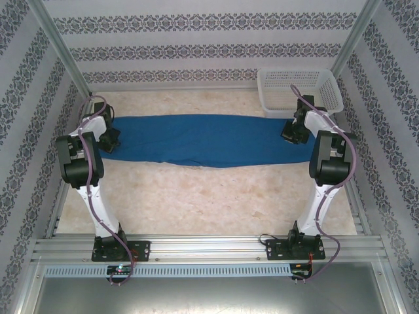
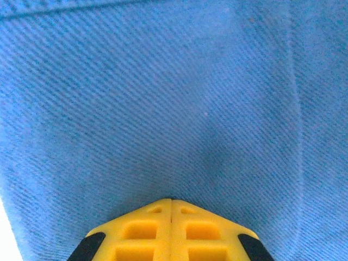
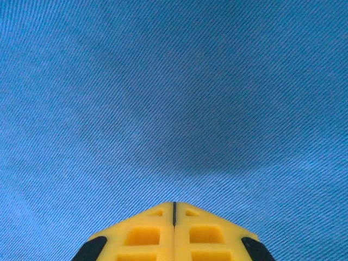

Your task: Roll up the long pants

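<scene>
The long pants (image 1: pixel 203 140) lie spread as a long royal-blue strip across the far half of the table, from one arm to the other. My left gripper (image 1: pixel 111 139) is down on their left end. In the left wrist view its yellow fingers (image 2: pixel 172 200) are shut, the tips touching the blue cloth (image 2: pixel 174 98), with no cloth seen between them; a seam runs along the top edge. My right gripper (image 1: pixel 292 134) is down on the right end. Its fingers (image 3: pixel 174 203) are shut tip to tip against the cloth (image 3: pixel 174 92), which dimples slightly ahead of them.
A white plastic basket (image 1: pixel 300 91) stands at the back right corner, just behind the right gripper. Patterned walls close in the table on three sides. The speckled tabletop (image 1: pixel 209 196) lies bare between the pants and the arm bases.
</scene>
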### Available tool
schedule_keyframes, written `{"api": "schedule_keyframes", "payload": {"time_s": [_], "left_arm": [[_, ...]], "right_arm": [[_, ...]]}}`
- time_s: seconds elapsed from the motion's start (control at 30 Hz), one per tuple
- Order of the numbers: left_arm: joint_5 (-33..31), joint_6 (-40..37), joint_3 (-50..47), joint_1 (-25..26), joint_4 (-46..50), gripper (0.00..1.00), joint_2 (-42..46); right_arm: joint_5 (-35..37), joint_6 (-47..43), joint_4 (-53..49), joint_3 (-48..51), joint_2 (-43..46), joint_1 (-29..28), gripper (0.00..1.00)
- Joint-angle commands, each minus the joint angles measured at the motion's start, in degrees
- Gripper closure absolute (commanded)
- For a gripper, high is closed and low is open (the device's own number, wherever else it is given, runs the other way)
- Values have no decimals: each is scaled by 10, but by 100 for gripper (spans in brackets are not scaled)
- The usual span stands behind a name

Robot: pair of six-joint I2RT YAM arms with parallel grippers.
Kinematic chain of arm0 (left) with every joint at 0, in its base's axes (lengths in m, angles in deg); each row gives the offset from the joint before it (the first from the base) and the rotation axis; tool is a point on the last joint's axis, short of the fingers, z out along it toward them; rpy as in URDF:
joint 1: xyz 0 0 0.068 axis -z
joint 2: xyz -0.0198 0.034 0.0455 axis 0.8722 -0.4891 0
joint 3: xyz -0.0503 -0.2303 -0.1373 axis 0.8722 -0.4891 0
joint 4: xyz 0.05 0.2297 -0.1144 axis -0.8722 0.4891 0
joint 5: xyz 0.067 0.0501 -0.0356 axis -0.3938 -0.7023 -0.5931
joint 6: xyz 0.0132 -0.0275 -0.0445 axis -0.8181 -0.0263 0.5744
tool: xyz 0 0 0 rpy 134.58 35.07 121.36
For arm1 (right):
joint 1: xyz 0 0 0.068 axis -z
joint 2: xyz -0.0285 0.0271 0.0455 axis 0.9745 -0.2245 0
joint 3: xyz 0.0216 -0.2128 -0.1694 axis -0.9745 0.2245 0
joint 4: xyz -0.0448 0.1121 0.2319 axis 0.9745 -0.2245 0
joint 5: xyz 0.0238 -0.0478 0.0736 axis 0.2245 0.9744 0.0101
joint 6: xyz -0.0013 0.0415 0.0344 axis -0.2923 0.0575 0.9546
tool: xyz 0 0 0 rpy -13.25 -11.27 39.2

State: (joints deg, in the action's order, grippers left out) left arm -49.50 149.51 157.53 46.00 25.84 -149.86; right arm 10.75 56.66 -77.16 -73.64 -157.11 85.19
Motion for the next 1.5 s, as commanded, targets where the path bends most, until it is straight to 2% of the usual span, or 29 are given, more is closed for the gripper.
{"api": "schedule_keyframes", "payload": {"time_s": [0.0,0.4,0.53,0.67,0.7,0.73,0.77,0.8,0.83,0.93,1.07,1.13,1.3,1.47], "left_arm": [[-37,13,-34,-7,75,100,29],[-72,-15,-124,-16,102,100,101],[-79,-29,-150,-24,100,100,119],[-66,-36,-172,-26,91,98,153],[-51,-38,-173,-26,91,91,166],[-35,-41,-176,-26,85,66,182],[-20,-44,-182,-26,76,39,197],[-6,-48,-186,-26,65,7,217],[2,-52,-187,-26,58,0,234],[8,-61,-175,-26,61,0,266],[26,-56,-183,-26,49,0,290],[36,-52,-192,-26,39,0,295],[50,-53,-203,-26,22,0,292],[48,-58,-203,-26,17,0,282]], "right_arm": [[-29,-5,-32,19,-1,-7,100],[43,-8,-134,108,45,-18,100],[83,-10,-144,166,87,-17,100],[77,-17,-148,182,152,-9,99],[69,-23,-151,173,172,-5,83],[60,-29,-157,157,191,4,43],[55,-36,-163,140,203,12,12],[59,-45,-174,118,211,25,2],[65,-56,-191,84,210,40,2],[57,-101,-209,8,174,87,2],[56,-134,-178,-23,111,139,2],[79,-145,-169,-29,83,152,2],[43,-179,-189,-52,24,157,2],[30,-181,-182,-43,6,156,3]]}}
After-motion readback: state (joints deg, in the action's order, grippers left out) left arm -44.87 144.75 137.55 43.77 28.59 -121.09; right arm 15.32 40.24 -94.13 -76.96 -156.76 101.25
